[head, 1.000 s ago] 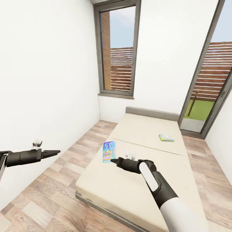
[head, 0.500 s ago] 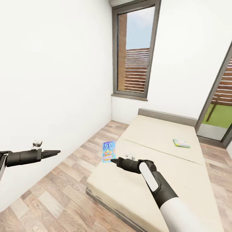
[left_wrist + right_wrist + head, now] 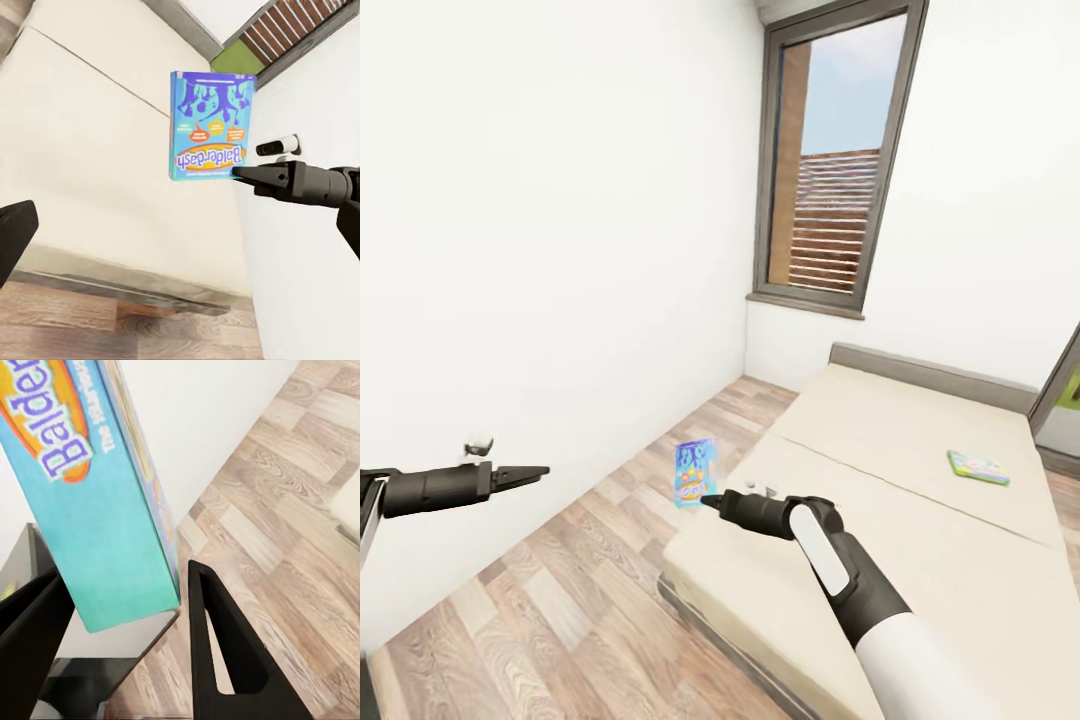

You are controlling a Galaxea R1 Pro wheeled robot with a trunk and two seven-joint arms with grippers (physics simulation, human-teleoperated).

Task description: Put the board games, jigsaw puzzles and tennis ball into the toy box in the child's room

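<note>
Beside the bed (image 3: pixel 880 520), over the wood-plank floor (image 3: pixel 560 600), we hold a blue board game (image 3: pixel 694 472) upright in our right gripper (image 3: pixel 712 499), its two black fingers (image 3: pixel 217 645) clamped on the box's lower edge. Our left gripper (image 3: pixel 530 470) hangs free near the white wall (image 3: pixel 560 200), its slim tips spread wide with nothing between them.

We judge the job barely begun. One game is lifted off the mattress and has yet to reach the toy box. A second game (image 3: pixel 978 466), pale green, lies flat far up the bed near the door. Only a little of the table and its things is before us here, so what waits there we cannot say.

The held box is thin stiff cardboard with glossy print, teal along its narrow side and lettered "Balderdash" on its face. The mattress is plain beige and matte, with one seam across it. The floor shows grey-brown grain, and the window (image 3: pixel 830 160) has a dark grey frame.
</note>
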